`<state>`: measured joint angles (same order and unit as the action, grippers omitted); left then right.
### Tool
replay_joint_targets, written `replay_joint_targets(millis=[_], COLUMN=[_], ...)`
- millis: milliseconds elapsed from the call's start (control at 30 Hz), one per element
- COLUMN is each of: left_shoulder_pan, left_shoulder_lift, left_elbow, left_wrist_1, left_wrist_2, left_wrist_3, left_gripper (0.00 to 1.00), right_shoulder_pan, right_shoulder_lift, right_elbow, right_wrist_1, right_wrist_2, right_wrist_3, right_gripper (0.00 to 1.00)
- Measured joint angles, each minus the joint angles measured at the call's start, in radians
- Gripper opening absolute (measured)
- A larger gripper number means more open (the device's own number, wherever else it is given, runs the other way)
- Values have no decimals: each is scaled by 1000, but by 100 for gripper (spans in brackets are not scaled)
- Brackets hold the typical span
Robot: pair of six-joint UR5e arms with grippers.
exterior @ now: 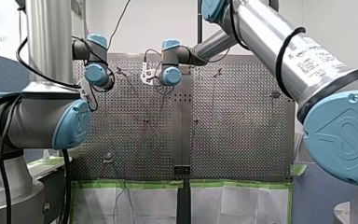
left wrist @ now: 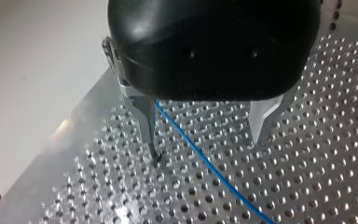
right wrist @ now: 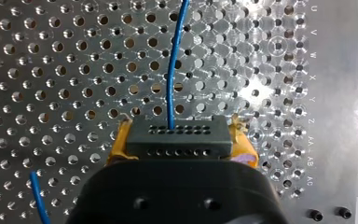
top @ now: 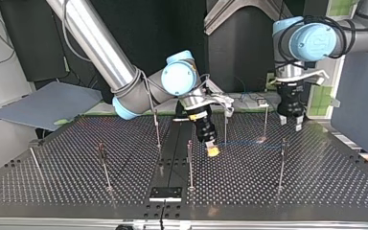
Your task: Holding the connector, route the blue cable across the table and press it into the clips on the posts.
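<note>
1. Where the front view overlooks the perforated table (exterior: 242, 121), both my arms reach its far end.
2. Top view: my right gripper (top: 212, 150), yellow-tipped, sits low among the posts (top: 189, 163); my left gripper (top: 290, 122) hangs apart.
3. Left wrist view: metal fingers (left wrist: 144, 121) spread wide, blue cable (left wrist: 200, 154) passing between.
4. Right wrist view: yellow pads (right wrist: 116, 151) clamp the black connector (right wrist: 177, 135).

Green tape (exterior: 135, 184) edging white sheets (exterior: 154, 205), perhaps paper.

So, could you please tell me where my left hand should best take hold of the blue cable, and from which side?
Probably the straight stretch of the blue cable passing between the open fingers of my left hand, taken from above: it is thin and runs low over the table, so the fingers should close across it.
</note>
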<state>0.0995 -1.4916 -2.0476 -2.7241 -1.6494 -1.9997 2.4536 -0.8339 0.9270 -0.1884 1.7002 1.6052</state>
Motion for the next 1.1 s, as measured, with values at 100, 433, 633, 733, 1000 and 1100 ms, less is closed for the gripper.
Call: replay_joint_targets(millis=[100,433,633,733,1000,1100], left_shoulder_pan=[-6,-35,-56,-66,-103,-121], left_shoulder_lift=[28,111,118,118,97,74], left_elbow=[-2,-3,-2,3,44,65], left_wrist_1=[-23,-37,-35,-30,-25,-25], left_wrist_2=[10,78,85,85,80,66], left_wrist_3=[25,119,171,197,268,293], left_gripper=[100,100,100,100,100,100], right_shoulder_pan=[0,0,0,0,-3,-3], right_shoulder_lift=[0,0,0,0,0,0], right_elbow=[0,-1,-1,-1,-1,-1], right_wrist_1=[-1,-4,-5,-5,-5,-5], right_wrist_2=[-1,-2,-2,-2,-2,-2], right_wrist_3=[-2,-3,-3,-3,-3,-3], right_gripper=[0,0,0,0,0,0])
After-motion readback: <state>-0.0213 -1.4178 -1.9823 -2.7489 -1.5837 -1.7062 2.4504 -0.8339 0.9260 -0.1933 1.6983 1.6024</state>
